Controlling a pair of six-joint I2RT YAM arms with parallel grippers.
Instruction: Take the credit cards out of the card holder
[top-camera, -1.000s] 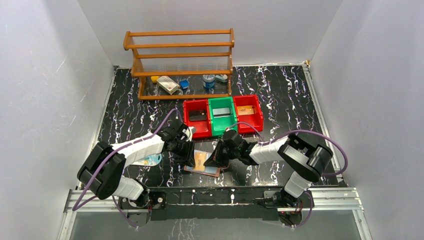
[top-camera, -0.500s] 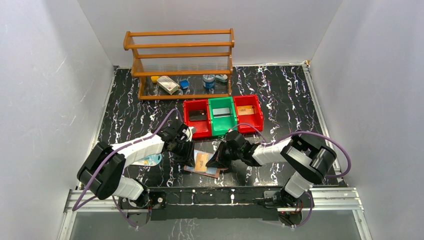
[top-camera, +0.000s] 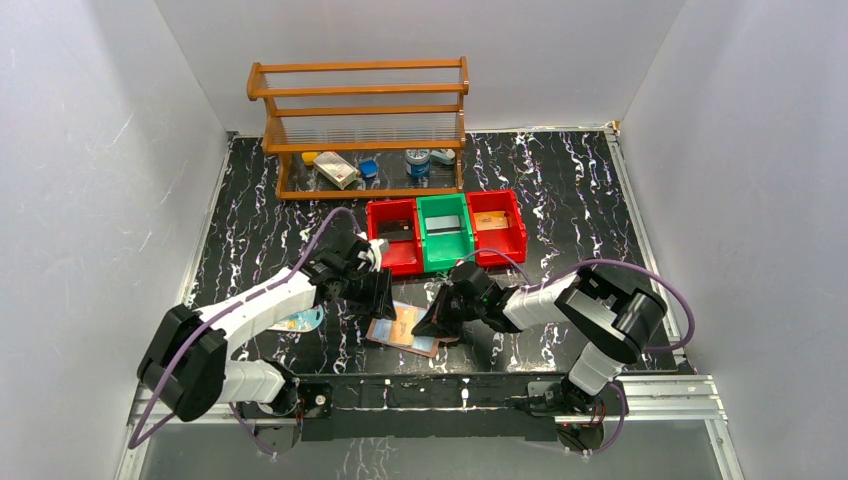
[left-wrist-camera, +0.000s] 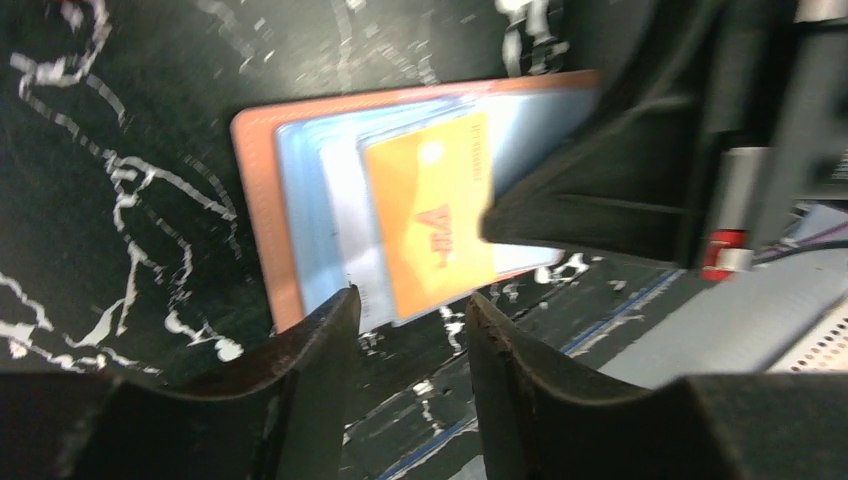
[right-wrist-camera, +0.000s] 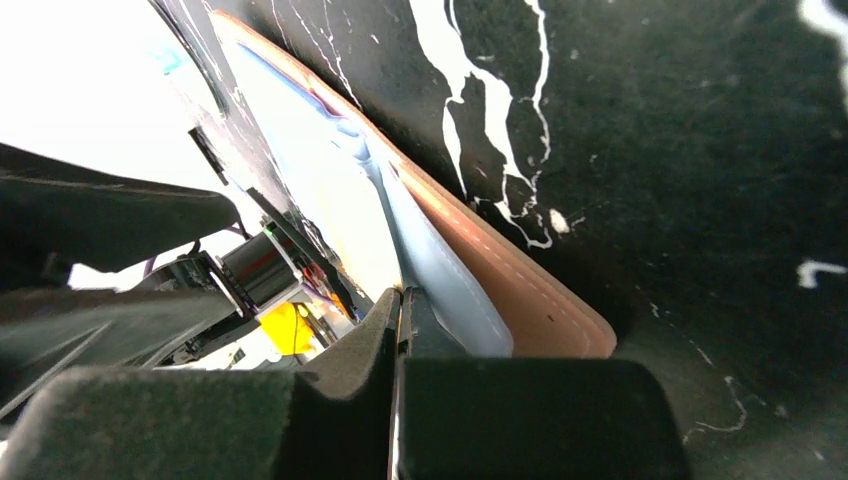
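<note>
The card holder (top-camera: 385, 334) lies open and flat on the worktop near its front edge, with reddish-brown leather rimming pale bluish clear pockets. An orange card (left-wrist-camera: 430, 210) sticks partway out of one pocket, face up. A larger, rounded pale blue item (top-camera: 297, 322) lies apart to the left, partly hidden.

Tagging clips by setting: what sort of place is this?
Probably a robot lab test cell: white panels wall in a black marbled table, with plastic bins and a wooden rack on it.
</note>
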